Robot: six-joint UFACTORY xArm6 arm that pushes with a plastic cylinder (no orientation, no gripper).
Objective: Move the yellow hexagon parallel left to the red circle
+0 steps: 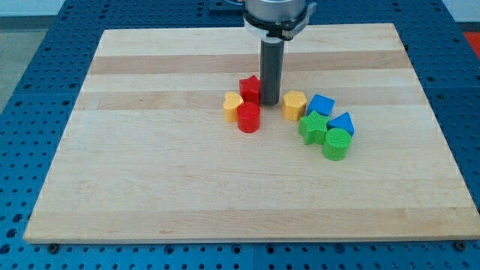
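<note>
Perilously, my fingerless tip (270, 103), pinching nothing beside the red star (250, 88), risks knocking the red circle (248, 118) away from the yellow hexagon (233, 106).

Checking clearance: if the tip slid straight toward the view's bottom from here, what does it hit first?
Likely nothing squarely: my tip would pass between the red cylinder and the right yellow block, possibly grazing the cylinder; depth is unclear.

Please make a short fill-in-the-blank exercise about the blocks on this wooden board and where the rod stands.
1. My tip stands just to the view's right of the ____ block at the cluster's top.
2. The red circle touches a ____ block on its left.
3. Two ____ blocks lie at the view's right.
4. The board is made of ____.

Missing words: red; yellow; blue; wood
</note>
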